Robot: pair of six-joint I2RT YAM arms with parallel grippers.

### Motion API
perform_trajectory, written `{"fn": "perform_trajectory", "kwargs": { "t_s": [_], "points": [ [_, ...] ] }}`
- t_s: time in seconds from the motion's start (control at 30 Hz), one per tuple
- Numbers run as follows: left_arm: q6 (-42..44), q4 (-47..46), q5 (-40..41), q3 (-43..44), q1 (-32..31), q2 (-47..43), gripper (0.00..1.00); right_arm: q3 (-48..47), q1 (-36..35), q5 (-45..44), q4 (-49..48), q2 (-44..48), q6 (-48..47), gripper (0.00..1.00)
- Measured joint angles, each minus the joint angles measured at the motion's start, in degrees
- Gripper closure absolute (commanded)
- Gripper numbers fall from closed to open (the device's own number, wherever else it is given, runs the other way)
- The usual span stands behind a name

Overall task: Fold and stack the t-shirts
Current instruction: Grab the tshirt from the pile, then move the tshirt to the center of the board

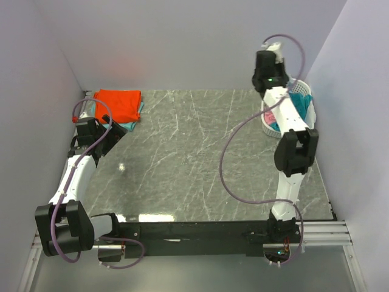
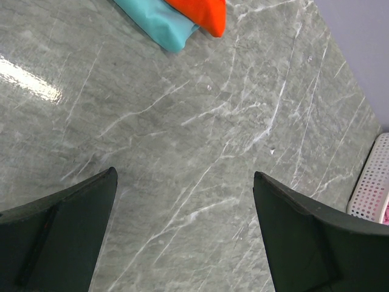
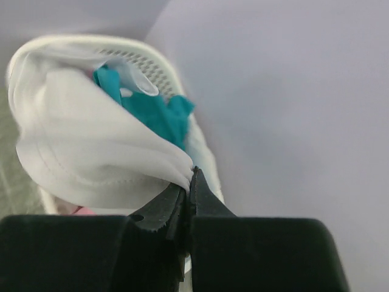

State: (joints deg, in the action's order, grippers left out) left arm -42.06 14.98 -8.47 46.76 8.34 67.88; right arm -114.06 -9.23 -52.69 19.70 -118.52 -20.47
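The top camera looks down from high behind the near edge and takes in the whole tabletop [image 1: 194,158]. The left wrist camera hangs close above it and shares the folded shirts [image 2: 182,18] with the top view. The right wrist camera sits tight against the basket [image 3: 143,61].

Five plain soft cloth short-sleeved shirts are counted. One orange-red shirt [image 1: 118,104] and one pale aqua shirt [image 2: 159,24] are at the far left corner of the grey marbled table [image 1: 200,158]. One white shirt [image 3: 91,152], one teal-blue shirt [image 3: 155,114] and one pink shirt [image 3: 84,210], barely visible, are in the one white perforated plastic laundry basket [image 3: 149,66] at the far right edge.
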Motion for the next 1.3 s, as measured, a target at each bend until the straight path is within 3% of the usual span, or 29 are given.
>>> {"fn": "perform_trajectory", "kwargs": {
  "t_s": [0.33, 0.9, 1.1, 1.3],
  "points": [
    [-0.17, 0.74, 0.35, 1.92, 0.0, 0.59, 0.01, -7.54, 8.83, 3.3, 3.96, 6.82, 10.01, 1.0],
    [-0.7, 0.28, -0.59, 4.52, 0.02, 3.32, 0.01, -13.57, 8.98, 14.08, -2.27, 12.83, 7.26, 1.0],
    [-0.72, 0.26, -0.85, 5.03, 0.04, 3.34, 0.01, -15.3, 6.91, 24.13, -3.41, 20.63, 9.46, 1.0],
    [-0.92, -0.37, -2.16, 5.14, 0.07, 3.28, 0.01, -17.14, -4.02, 27.21, -5.2, 26.25, 7.34, 1.0]
  ]
}}
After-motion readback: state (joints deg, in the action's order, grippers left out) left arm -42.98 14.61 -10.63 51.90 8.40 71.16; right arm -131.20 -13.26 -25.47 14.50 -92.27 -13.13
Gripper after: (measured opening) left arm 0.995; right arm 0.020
